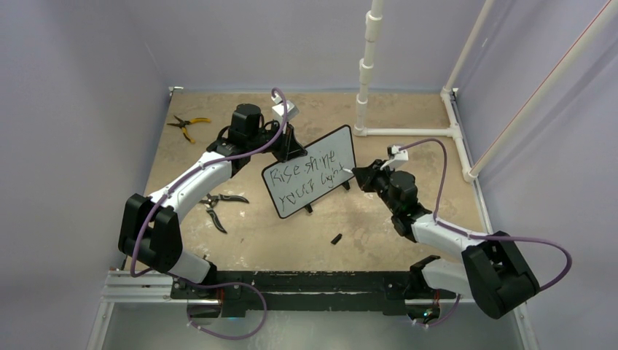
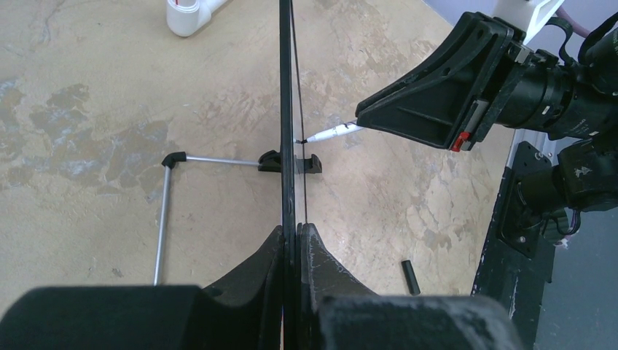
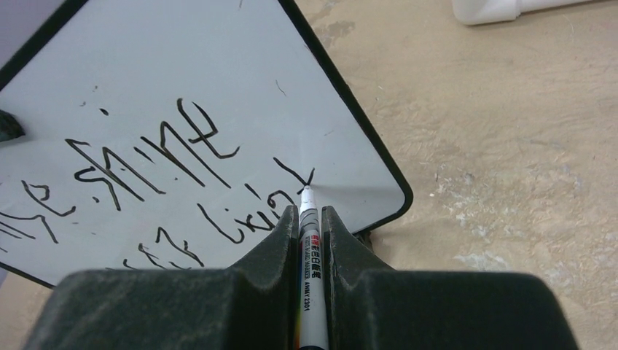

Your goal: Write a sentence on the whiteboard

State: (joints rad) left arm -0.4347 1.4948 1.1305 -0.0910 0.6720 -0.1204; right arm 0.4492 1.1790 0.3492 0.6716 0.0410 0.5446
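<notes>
Writing | right fingers point(image 3: 273, 251) clamp marker point(image 3: 309, 240), tip touching whiteboard point(image 3: 182, 58) at sentence point(image 3: 146, 168) end, near right edge | left fingers point(image 2: 251, 284) clamp board's edge

- Pale lavender walls point(image 1: 73, 87) on left, back, right.
- Tan tabletop point(image 1: 415, 109), mottled, worn patches.
- White pipe frame point(image 1: 368, 65) at back right: upright plus bars on tabletop.
- Black rail point(image 1: 313, 281) along near edge.
- Grey surface point(image 1: 328, 332) below rail.
- Even, soft light, faint shadows.
</notes>
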